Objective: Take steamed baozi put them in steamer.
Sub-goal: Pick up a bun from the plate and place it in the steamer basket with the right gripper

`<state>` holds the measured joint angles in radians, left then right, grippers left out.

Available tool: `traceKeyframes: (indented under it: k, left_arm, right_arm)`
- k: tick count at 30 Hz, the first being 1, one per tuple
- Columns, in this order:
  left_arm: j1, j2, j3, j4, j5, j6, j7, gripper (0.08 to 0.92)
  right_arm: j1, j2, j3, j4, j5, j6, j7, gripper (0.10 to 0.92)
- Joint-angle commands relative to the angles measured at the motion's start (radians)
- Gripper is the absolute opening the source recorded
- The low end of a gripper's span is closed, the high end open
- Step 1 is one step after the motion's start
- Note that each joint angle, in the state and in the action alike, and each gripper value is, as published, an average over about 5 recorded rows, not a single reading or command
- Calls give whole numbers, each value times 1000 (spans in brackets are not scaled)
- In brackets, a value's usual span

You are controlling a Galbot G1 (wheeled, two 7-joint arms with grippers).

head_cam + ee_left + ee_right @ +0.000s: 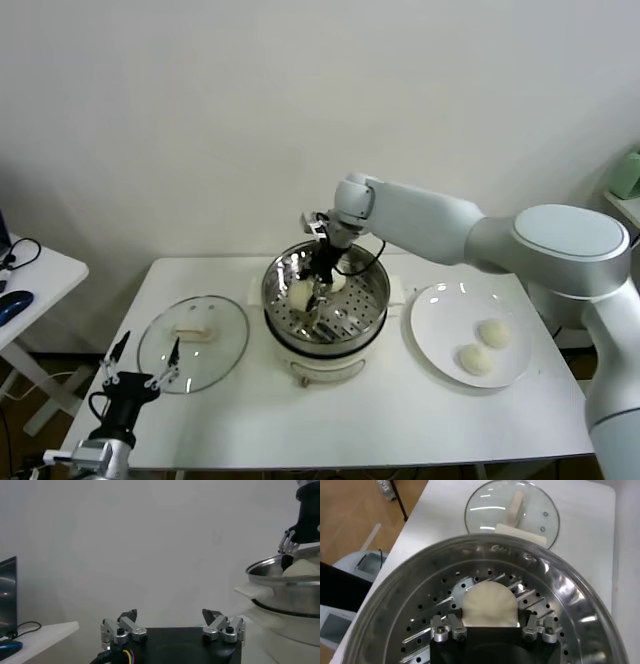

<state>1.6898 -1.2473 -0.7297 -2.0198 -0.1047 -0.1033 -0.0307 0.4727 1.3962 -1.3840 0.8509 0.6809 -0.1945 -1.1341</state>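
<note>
The steamer (372, 300) stands mid-table on its white base. My right gripper (318, 298) reaches down into it and is shut on a cream-white baozi (300, 292). In the right wrist view that baozi (489, 605) sits between the fingers (456, 626), low over the perforated floor (427, 615). A second baozi (340, 283) lies in the steamer behind the gripper. Two more baozi (493, 332) (475, 359) lie on the white plate (440, 305) to the right. My left gripper (140, 362) is parked open and empty at the table's front left (170, 617).
The glass lid (225, 350) with its pale knob (195, 335) lies flat left of the steamer, also in the right wrist view (490, 505). A side table with a mouse (15, 303) stands at far left. The left wrist view shows the steamer rim (285, 577).
</note>
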Motion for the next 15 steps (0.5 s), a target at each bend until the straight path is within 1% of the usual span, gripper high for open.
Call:
traceKeyframes:
  k: [1,7,10,15]
  left_arm:
    - [-2,-2,3,2,2,0,0,823]
    - [-5,-2,10,3,7,1,0,823]
    - [-5,2,10,4,6,1,0,823]
    - [-3,7,9,6,6,-2,-1,823]
  right_arm:
    - [-16,10,0,-9,-32,3,2,704]
    - [-25,15,10,-8,-40,7,8,706]
    - [-26,20,14,-12,-42,9,12,722]
    - [-26,20,10,-2,-47,25,16,805]
